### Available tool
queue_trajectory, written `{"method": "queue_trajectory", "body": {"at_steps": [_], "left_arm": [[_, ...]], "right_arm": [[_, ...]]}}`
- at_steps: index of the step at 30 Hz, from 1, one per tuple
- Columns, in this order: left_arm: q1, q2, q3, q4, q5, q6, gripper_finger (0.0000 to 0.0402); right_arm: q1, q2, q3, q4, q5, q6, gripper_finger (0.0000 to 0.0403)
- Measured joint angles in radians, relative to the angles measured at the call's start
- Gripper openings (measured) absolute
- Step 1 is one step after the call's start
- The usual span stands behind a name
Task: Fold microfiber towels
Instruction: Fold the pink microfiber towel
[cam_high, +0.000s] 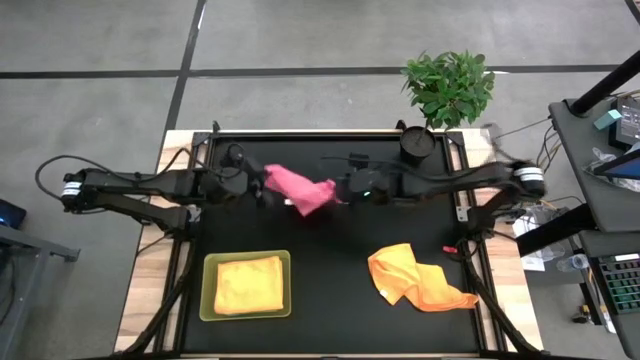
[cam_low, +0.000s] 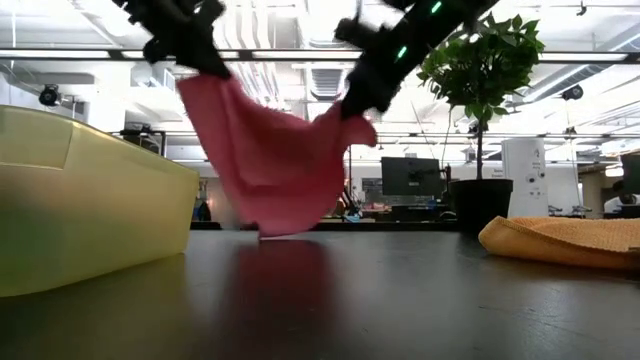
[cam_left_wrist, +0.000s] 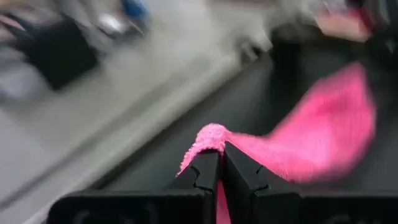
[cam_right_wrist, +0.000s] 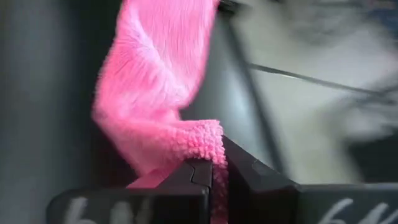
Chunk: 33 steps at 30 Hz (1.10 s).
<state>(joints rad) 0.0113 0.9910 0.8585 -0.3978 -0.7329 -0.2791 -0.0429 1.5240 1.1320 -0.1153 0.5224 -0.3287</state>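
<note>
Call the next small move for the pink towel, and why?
Probably draw the two grippers apart to pull the pink towel flat. Left gripper and right gripper each have jaws shut on an edge; in the low view it sags between them, its low point near the table.

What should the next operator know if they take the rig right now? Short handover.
Left gripper: shut on the pink towel.
Right gripper: shut on the same towel's other end; it hangs between them above the table.
Done: yellow towel lies folded in the green tray.
Left: fold the pink one, then the orange towel, lying crumpled on the right arm's side.
</note>
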Motion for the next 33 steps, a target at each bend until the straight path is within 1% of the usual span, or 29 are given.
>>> {"method": "queue_trajectory", "body": {"at_steps": [2, 3, 4, 5, 6, 7, 11, 13, 15, 17, 20, 22, 24, 27, 30, 33], "left_arm": [[0.0, -0.014, 0.0, -0.097, 0.149, -0.007, 0.0], [0.0, -0.016, 0.0, -0.124, 0.229, -0.011, 0.0], [0.0, -0.022, 0.0, -0.153, 0.309, -0.017, 0.0], [0.0, -0.025, -0.001, -0.178, 0.37, -0.024, 0.0], [-0.002, -0.025, -0.001, -0.184, 0.408, -0.026, 0.0], [-0.002, -0.022, -0.001, -0.178, 0.421, -0.026, 0.0], [0.006, 0.011, -0.012, -0.179, 0.409, -0.026, 0.0], [0.013, 0.033, -0.022, -0.178, 0.403, -0.03, 0.0002], [0.022, 0.067, -0.04, -0.162, 0.39, -0.047, 0.0013], [0.039, 0.107, -0.063, -0.147, 0.382, -0.059, 0.0032], [0.068, 0.184, -0.082, -0.133, 0.376, -0.063, 0.0072], [0.088, 0.24, -0.084, -0.135, 0.326, -0.052, 0.0103], [0.104, 0.292, -0.078, -0.144, 0.246, -0.002, 0.0133], [0.118, 0.352, -0.055, -0.183, 0.15, 0.108, 0.0168], [0.118, 0.388, -0.025, -0.186, 0.152, 0.227, 0.019], [0.102, 0.411, 0.004, -0.169, 0.223, 0.322, 0.0195]], "right_arm": [[-0.016, -0.078, 0.001, -0.09, -0.193, 0.047, 0.0009], [-0.027, -0.118, 0.004, -0.132, -0.314, 0.073, 0.0009], [-0.041, -0.152, 0.005, -0.153, -0.431, 0.101, 0.0009], [-0.053, -0.184, 0.005, -0.166, -0.519, 0.132, 0.0009], [-0.064, -0.211, 0.004, -0.176, -0.571, 0.159, 0.0009], [-0.072, -0.235, 0.0, -0.179, -0.586, 0.184, 0.0009], [-0.1, -0.268, -0.028, -0.201, -0.549, 0.225, 0.0009], [-0.109, -0.254, -0.053, -0.2, -0.546, 0.233, 0.0009], [-0.117, -0.221, -0.072, -0.194, -0.546, 0.253, 0.0009], [-0.127, -0.174, -0.087, -0.188, -0.549, 0.268, 0.0009], [-0.147, -0.085, -0.101, -0.153, -0.547, 0.292, 0.0009], [-0.163, -0.025, -0.099, -0.135, -0.546, 0.309, 0.0009], [-0.181, 0.031, -0.082, -0.135, -0.534, 0.322, 0.0009], [-0.207, 0.099, -0.055, -0.135, -0.456, 0.337, 0.0009], [-0.23, 0.146, -0.033, -0.136, -0.411, 0.337, 0.0009], [-0.246, 0.171, -0.02, -0.135, -0.414, 0.337, 0.0009]]}}
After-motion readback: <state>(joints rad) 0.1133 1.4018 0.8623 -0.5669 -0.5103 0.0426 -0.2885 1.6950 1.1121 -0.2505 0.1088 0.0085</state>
